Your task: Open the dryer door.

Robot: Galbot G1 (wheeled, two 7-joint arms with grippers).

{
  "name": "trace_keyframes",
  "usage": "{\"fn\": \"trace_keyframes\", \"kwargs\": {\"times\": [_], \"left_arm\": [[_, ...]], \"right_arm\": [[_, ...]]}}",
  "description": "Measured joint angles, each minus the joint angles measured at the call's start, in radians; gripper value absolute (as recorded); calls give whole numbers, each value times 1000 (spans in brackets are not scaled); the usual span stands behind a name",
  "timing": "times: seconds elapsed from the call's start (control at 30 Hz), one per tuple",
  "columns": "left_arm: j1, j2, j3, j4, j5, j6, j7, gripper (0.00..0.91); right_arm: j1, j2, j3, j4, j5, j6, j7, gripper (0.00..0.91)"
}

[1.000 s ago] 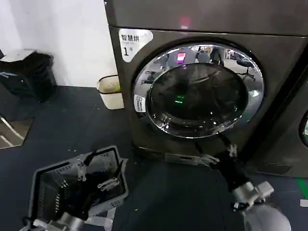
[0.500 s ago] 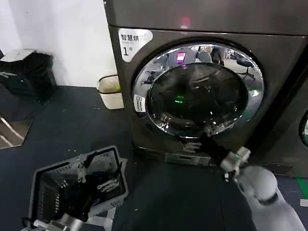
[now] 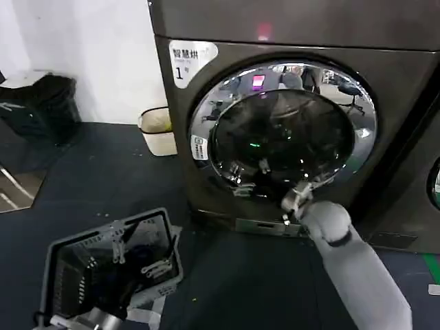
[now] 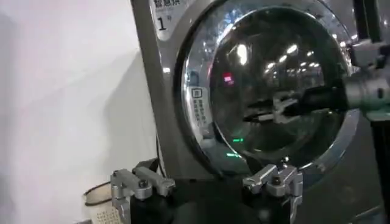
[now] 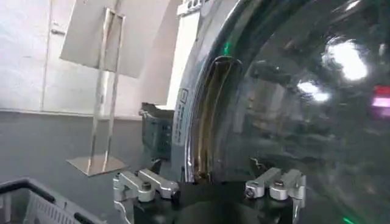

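Reaching for the dryer door [image 3: 283,130]

Left gripper [image 4: 207,185] waited open, low beside the laundry basket [image 3: 110,265]; right gripper [image 3: 294,199], fingers spread, faced the closed door's chrome rim [image 5: 207,115] just ahead—probably best hooked at its recessed left-edge grip.

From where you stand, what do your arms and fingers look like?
My right arm is a smooth, pale grey tube with a rounded wrist joint. The right gripper carries silvery metal parts. The left gripper has a black body and two silver fingers with round bolt heads.
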Motion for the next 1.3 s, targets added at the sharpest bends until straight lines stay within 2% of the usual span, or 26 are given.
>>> {"fn": "trace_keyframes", "kwargs": {"times": [0.43,0.73,0.93,1.1,1.3], "left_arm": [[3,-5,2,-20,5,57,-1,907],[1,-13,1,-22,6,60,0,907],[-4,-17,-3,-23,-2,54,64,907],[-9,-16,-12,-23,-28,60,66,907],[-25,-3,-22,-28,-153,160,15,907]], "right_arm": [[40,50,-55,-27,-1,-7,8,907],[42,46,-62,-12,29,-26,-39,907],[25,28,-62,15,78,-40,-87,907],[0,2,-55,44,86,-49,-152,907],[-37,-45,-29,92,101,-44,-247,907]]}}
